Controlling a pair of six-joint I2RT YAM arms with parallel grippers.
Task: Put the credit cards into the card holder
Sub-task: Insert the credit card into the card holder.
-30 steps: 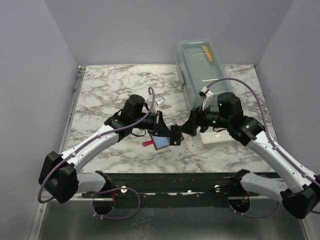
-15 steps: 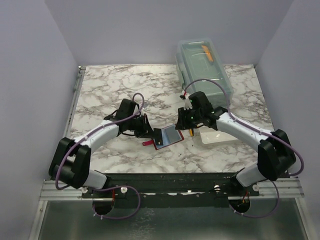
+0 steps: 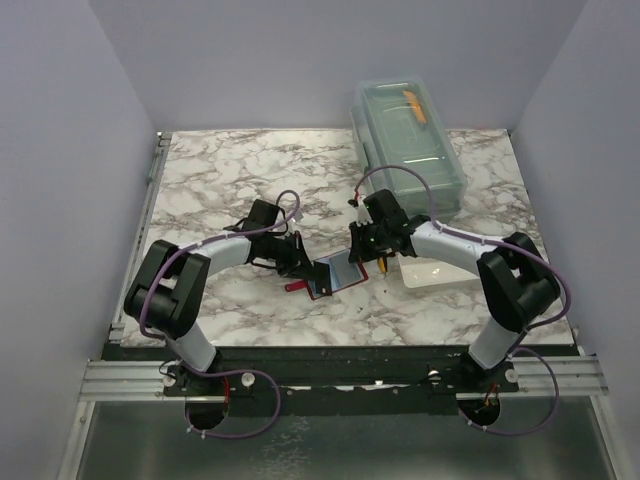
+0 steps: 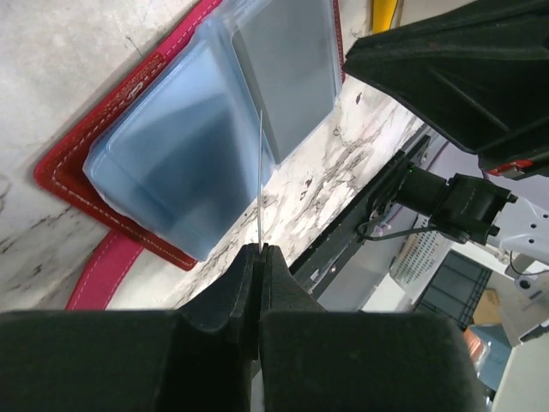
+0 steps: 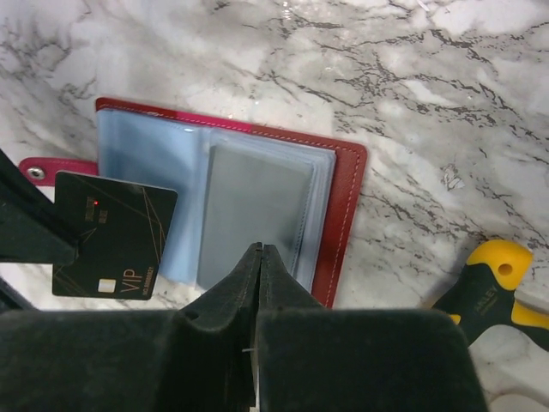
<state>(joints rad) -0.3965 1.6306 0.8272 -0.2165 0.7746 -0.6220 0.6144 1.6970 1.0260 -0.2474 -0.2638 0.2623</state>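
While the card holder (image 5: 347, 215) lies open near the middle of the marble table (image 3: 220, 170), red cover down and its bluish clear sleeves facing up, we note both arms converged over it. Left end effector (image 4: 259, 251): fingers pressed onto a black credit card (image 5: 111, 232), which its own wrist camera sees edge-on as a thin line rising from between the tips. From the right wrist camera the card's face shows, with gold lines and "VIP" lettering, and its right edge overlaps the left part of the sleeves; we cannot tell whether card and sleeve touch. Right end effector (image 5: 259, 249): fingers pressed together with nothing between them, poised above the near edge of the holder's sleeves. A red strap tab (image 5: 39, 170) with a snap sticks out of the holder's left side. A yellow-handled tool (image 5: 493, 275) lies just right of the holder. A white tray (image 3: 435, 272) sits beside the right arm, and a clear plastic box (image 3: 405, 140) stands at the far right of the table.
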